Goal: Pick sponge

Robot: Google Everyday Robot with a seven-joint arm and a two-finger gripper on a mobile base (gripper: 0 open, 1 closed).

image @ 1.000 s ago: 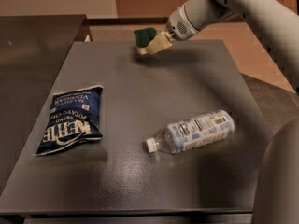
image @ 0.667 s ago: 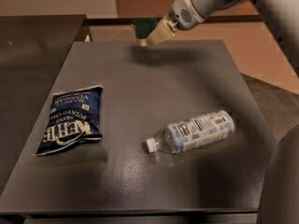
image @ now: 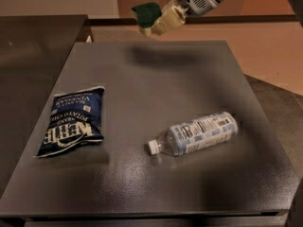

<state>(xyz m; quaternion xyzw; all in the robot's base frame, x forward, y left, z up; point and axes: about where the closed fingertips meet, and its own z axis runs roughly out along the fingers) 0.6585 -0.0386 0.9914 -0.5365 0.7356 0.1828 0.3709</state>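
Observation:
The sponge, a small block with a dark green top and pale yellow base, is held in the air above the far edge of the dark table. My gripper reaches in from the upper right and is shut on the sponge, its pale fingers clamped on the sponge's right side. The sponge's shadow falls on the table's far part, well below it.
A blue potato chip bag lies flat at the table's left. A clear plastic water bottle lies on its side right of centre, white cap pointing left. A second dark surface adjoins on the left.
My gripper has lifted the sponge higher; the bag and bottle have not moved.

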